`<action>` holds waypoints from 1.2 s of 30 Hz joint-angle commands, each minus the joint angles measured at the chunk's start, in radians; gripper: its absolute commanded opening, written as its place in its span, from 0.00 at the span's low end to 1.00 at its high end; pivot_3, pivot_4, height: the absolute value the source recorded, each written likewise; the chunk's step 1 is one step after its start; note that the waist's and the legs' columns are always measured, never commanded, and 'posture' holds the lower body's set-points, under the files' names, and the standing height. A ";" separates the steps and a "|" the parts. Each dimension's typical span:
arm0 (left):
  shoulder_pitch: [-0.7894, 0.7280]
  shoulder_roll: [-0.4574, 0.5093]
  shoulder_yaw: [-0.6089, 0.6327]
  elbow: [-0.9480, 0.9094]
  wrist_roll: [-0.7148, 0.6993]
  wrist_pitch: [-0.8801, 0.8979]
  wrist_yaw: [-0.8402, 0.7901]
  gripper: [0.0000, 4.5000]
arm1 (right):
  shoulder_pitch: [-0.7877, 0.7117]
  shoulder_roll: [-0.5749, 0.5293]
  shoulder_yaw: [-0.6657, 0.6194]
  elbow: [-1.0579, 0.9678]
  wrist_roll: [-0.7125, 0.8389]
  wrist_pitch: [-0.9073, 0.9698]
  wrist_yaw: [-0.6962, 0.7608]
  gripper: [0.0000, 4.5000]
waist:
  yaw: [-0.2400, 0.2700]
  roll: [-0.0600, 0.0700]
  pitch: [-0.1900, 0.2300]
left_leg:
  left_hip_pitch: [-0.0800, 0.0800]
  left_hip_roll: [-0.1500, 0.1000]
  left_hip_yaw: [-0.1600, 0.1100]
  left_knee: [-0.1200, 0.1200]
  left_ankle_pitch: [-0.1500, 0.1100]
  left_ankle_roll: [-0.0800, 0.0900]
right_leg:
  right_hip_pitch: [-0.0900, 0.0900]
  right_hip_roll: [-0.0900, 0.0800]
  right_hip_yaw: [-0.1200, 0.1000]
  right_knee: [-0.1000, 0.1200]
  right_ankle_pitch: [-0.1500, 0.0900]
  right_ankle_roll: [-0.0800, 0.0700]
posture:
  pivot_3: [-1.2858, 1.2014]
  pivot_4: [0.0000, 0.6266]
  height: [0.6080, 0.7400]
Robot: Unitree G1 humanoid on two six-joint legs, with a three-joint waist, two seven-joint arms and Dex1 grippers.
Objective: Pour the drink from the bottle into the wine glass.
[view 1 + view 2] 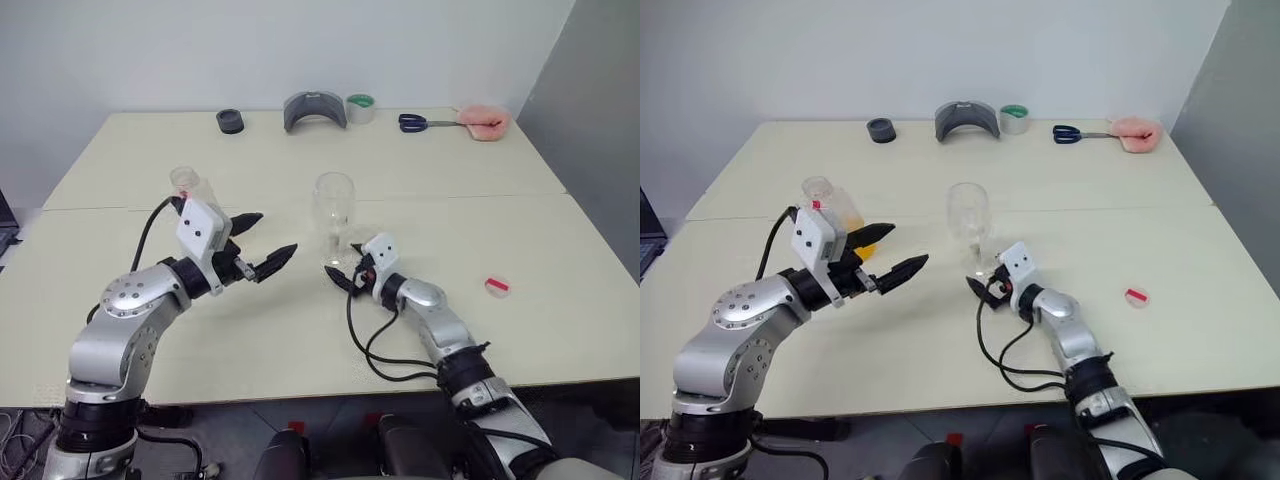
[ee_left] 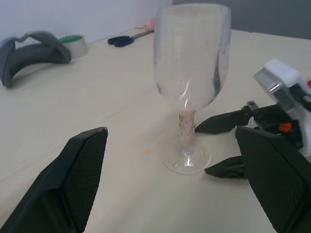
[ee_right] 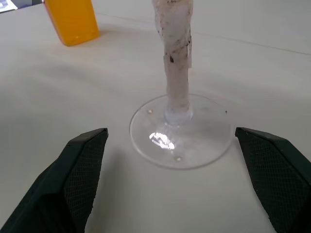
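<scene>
- Left gripper (image 1: 262, 243) — fingers spread wide, raised above the table, pointing level and toward the right arm.
- Right gripper (image 1: 343, 277) — jaws parted, low, pointing leftward.

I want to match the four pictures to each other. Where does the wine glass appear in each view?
Left eye view: wine glass at table centre, just beyond the right pincer.
Right eye view: centre, same place.
Left wrist view: whole glass, upper middle.
Right wrist view: stem and foot, centre.
Shared landmark in all but the left wrist view: the bottle of orange drink.
</scene>
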 commanded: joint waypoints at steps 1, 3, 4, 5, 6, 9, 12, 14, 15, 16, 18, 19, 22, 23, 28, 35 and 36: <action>0.066 -0.020 0.012 -0.009 0.045 -0.062 0.035 1.00 | 0.057 -0.049 0.005 -0.178 0.016 0.068 0.028 0.99 | 0.003 0.000 0.000 | 0.000 0.000 0.000 0.000 0.000 0.000 | 0.000 0.000 0.000 0.000 0.000 0.000 | 0.52 0.24 1.00; 0.114 -0.046 0.006 0.003 0.103 -0.101 0.090 1.00 | 0.104 -0.092 0.014 -0.269 0.004 0.100 0.033 0.99 | 0.007 0.000 0.000 | 0.000 0.000 0.000 0.000 0.000 0.000 | 0.000 0.000 0.000 0.000 0.000 0.000 | 0.52 0.24 1.00; 0.135 -0.066 0.008 0.010 0.127 -0.115 0.126 1.00 | 0.128 -0.117 0.021 -0.312 -0.006 0.109 0.035 0.99 | 0.009 0.000 0.000 | 0.000 0.000 0.000 0.000 0.000 0.000 | 0.000 0.000 0.000 -0.001 0.000 0.000 | 0.52 0.24 1.00; 0.155 -0.101 0.027 0.020 0.141 -0.109 0.186 1.00 | 0.157 -0.146 0.028 -0.364 -0.017 0.122 0.039 0.99 | 0.013 0.000 0.000 | 0.000 0.000 0.000 0.000 0.000 0.000 | 0.000 0.000 0.000 -0.001 0.000 0.000 | 0.52 0.24 1.00; 0.170 -0.132 0.050 0.027 0.132 -0.091 0.226 1.00 | 0.181 -0.171 0.035 -0.408 -0.025 0.139 0.040 0.99 | 0.018 0.000 0.000 | 0.000 0.000 0.000 0.000 0.000 0.000 | 0.000 0.000 0.000 -0.001 0.000 0.000 | 0.52 0.24 1.00; 0.203 -0.142 0.087 0.065 0.155 -0.126 0.246 1.00 | 0.241 -0.206 0.035 -0.502 -0.028 0.087 0.032 0.99 | 0.023 -0.001 0.001 | 0.000 0.000 0.000 0.000 0.000 0.000 | 0.000 -0.001 0.000 -0.002 -0.001 0.001 | 0.52 0.24 1.00; 0.184 -0.126 0.125 0.124 0.180 -0.163 0.271 1.00 | 0.264 -0.235 0.021 -0.655 0.124 0.179 0.131 0.99 | 0.026 -0.001 0.001 | -0.001 0.000 0.000 0.000 0.000 0.000 | 0.000 0.000 -0.002 -0.002 -0.001 0.001 | 0.52 0.24 1.00; 0.161 -0.123 0.143 0.154 0.190 -0.165 0.293 1.00 | 0.265 -0.242 -0.001 -0.726 0.208 0.238 0.154 0.99 | 0.028 -0.001 0.001 | -0.001 0.000 -0.001 0.000 0.000 -0.001 | 0.001 0.000 -0.002 -0.002 -0.001 0.001 | 0.52 0.24 1.00; 0.154 -0.122 0.147 0.163 0.193 -0.165 0.298 1.00 | 0.263 -0.245 -0.007 -0.745 0.229 0.255 0.154 0.99 | 0.030 -0.002 0.001 | -0.001 0.000 -0.001 0.000 0.000 -0.001 | 0.001 0.000 -0.002 -0.003 -0.001 0.001 | 0.52 0.24 1.00; 0.143 -0.117 0.148 0.177 0.202 -0.176 0.299 1.00 | 0.259 -0.247 -0.018 -0.767 0.262 0.287 0.151 0.99 | 0.031 -0.002 0.001 | -0.001 0.000 -0.001 0.000 0.000 -0.001 | 0.001 0.000 -0.003 -0.003 -0.001 0.001 | 0.52 0.24 1.00; 0.102 -0.104 0.142 0.202 0.212 -0.182 0.297 1.00 | 0.242 -0.254 -0.039 -0.813 0.317 0.341 0.145 0.99 | 0.035 -0.002 0.001 | -0.001 0.000 -0.001 0.000 0.000 -0.001 | 0.001 -0.001 -0.003 -0.003 -0.001 0.001 | 0.52 0.24 1.00; 0.081 -0.099 0.137 0.212 0.209 -0.180 0.289 1.00 | 0.234 -0.258 -0.044 -0.830 0.335 0.358 0.143 0.99 | 0.037 -0.002 0.001 | -0.001 -0.001 -0.001 0.000 0.000 -0.001 | 0.001 -0.001 -0.003 -0.003 -0.001 0.001 | 0.52 0.24 1.00; 0.046 -0.093 0.123 0.231 0.201 -0.174 0.269 1.00 | 0.216 -0.264 -0.044 -0.852 0.353 0.384 0.127 0.99 | 0.039 -0.003 0.001 | -0.002 0.000 -0.001 0.000 0.000 -0.002 | 0.001 -0.001 -0.004 -0.004 -0.001 0.001 | 0.52 0.24 1.00; 0.033 -0.091 0.118 0.239 0.201 -0.173 0.266 1.00 | 0.208 -0.264 -0.042 -0.854 0.353 0.390 0.118 0.99 | 0.039 -0.003 0.001 | -0.002 -0.001 -0.001 0.000 0.000 -0.002 | 0.001 -0.001 -0.003 -0.004 -0.001 0.001 | 0.52 0.24 1.00; -0.035 -0.095 0.117 0.289 0.210 -0.171 0.282 1.00 | 0.192 -0.275 -0.020 -0.852 0.333 0.397 0.092 0.99 | 0.040 -0.003 0.001 | -0.002 0.000 -0.001 0.000 0.000 -0.002 | 0.001 -0.001 -0.004 -0.004 -0.001 0.001 | 0.52 0.24 1.00; -0.112 -0.095 0.123 0.371 0.202 -0.170 0.291 1.00 | 0.187 -0.280 0.000 -0.853 0.331 0.395 0.081 0.99 | 0.041 -0.003 0.001 | -0.002 0.000 -0.001 0.000 0.000 -0.002 | 0.001 -0.001 -0.004 -0.004 -0.001 0.001 | 0.52 0.24 1.00; -0.129 -0.092 0.120 0.394 0.202 -0.173 0.285 1.00 | 0.184 -0.280 0.001 -0.852 0.333 0.398 0.081 0.99 | 0.042 -0.003 0.001 | -0.002 -0.001 -0.001 0.000 0.000 -0.002 | 0.001 -0.001 -0.004 -0.004 -0.001 0.001 | 0.52 0.24 1.00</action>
